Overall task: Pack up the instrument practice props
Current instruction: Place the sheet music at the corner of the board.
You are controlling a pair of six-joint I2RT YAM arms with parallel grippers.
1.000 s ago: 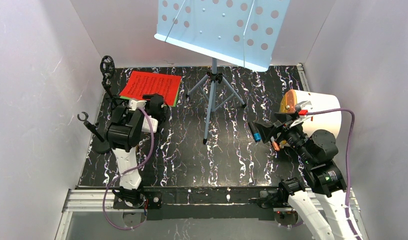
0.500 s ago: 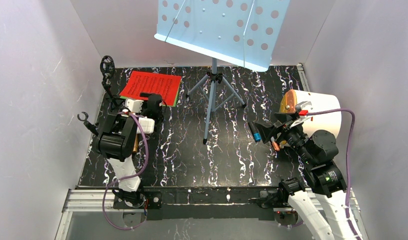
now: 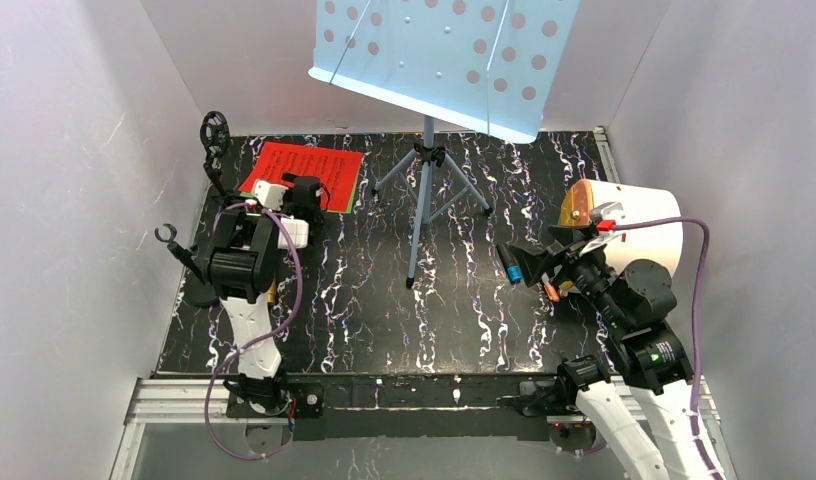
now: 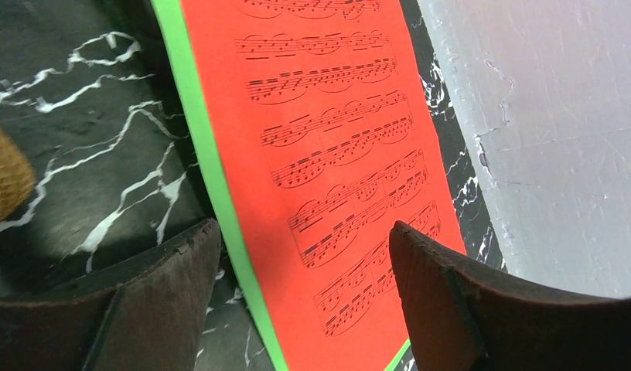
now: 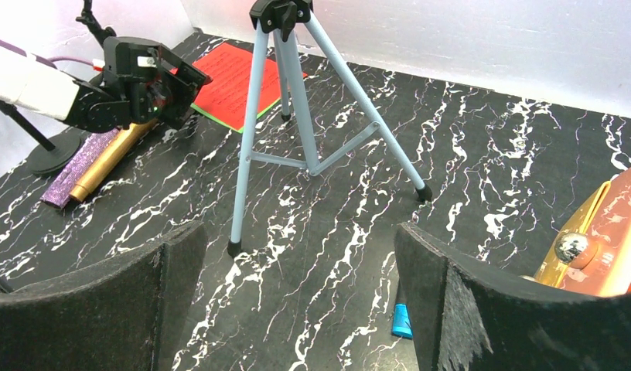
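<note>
A red score sheet (image 3: 304,170) lies on a green score sheet (image 4: 195,139) at the back left of the black marbled table. My left gripper (image 3: 302,190) is open just above their near edge; in the left wrist view its fingers straddle the red sheet (image 4: 328,139). My right gripper (image 3: 529,262) is open and empty at the right, well above the table (image 5: 297,239). The gold microphone (image 5: 111,158) and the purple glitter microphone (image 5: 71,171) lie side by side under my left arm. Two black mic mounts (image 3: 216,130) (image 3: 168,236) stand at the left edge. The pale blue music rack (image 3: 444,55) stands on its tripod (image 3: 424,190) at the back middle.
A white tub (image 3: 639,225) with an orange-gold lid (image 3: 578,205) lies on its side at the right, beside my right arm. A small blue object (image 5: 401,321) lies by my right finger. White walls close in the left, back and right sides.
My left wrist has turned a little, and its gripper still sits over the near edge of the red sheet. The right arm has not moved.
</note>
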